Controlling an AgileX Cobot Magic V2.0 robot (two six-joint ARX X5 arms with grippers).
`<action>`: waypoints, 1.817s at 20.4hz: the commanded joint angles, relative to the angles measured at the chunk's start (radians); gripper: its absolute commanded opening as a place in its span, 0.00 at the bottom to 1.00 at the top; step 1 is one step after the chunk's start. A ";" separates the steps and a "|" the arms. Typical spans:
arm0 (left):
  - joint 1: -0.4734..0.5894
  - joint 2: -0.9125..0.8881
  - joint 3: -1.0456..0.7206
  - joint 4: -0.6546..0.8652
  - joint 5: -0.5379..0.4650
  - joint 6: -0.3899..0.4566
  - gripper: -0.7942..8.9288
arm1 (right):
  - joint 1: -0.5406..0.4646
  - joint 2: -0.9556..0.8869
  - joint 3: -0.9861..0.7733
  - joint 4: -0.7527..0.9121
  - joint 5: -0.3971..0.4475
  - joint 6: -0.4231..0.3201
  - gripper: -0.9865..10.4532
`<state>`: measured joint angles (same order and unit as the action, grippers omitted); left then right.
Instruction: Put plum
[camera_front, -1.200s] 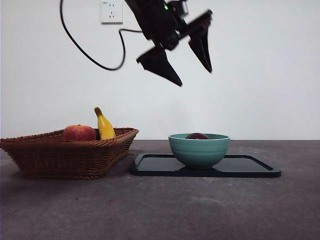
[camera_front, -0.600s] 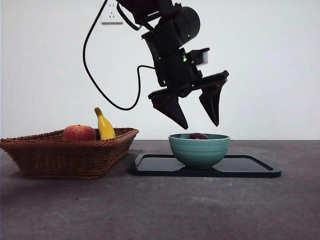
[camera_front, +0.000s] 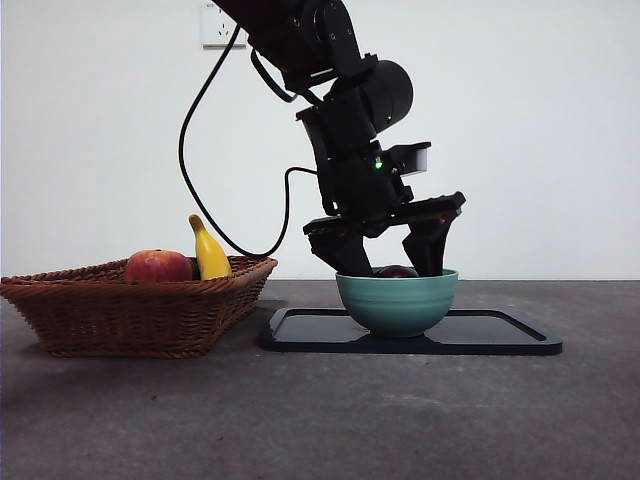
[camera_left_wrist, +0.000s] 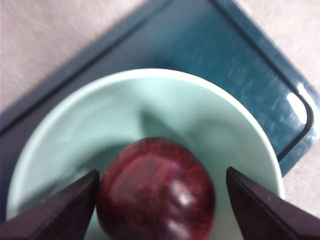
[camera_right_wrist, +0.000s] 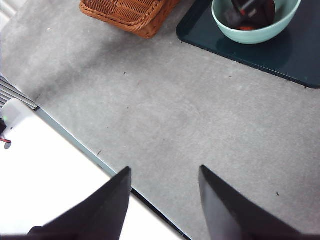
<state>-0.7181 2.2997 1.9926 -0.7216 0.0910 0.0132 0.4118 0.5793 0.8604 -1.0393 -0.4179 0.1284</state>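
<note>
the left gripper (camera_front: 385, 262) has its 2 jaws spread inside the green bowl (camera_front: 398, 301) on either side of the plum (camera_left_wrist: 156, 191), so the grasp step is in hand and next calls for closing on the fruit and lifting it clear.
</note>
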 joint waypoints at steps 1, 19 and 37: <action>-0.013 0.037 0.030 0.005 -0.009 0.013 0.50 | 0.006 0.005 0.017 0.005 -0.002 0.002 0.27; -0.006 0.035 0.351 -0.182 -0.019 0.024 0.36 | 0.005 0.005 0.017 0.006 0.000 -0.005 0.27; 0.133 0.034 1.226 -0.744 -0.016 -0.010 0.36 | 0.005 0.005 0.017 0.014 0.000 -0.009 0.27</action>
<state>-0.5816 2.2993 3.1119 -1.4162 0.0757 0.0116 0.4114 0.5793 0.8604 -1.0351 -0.4175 0.1276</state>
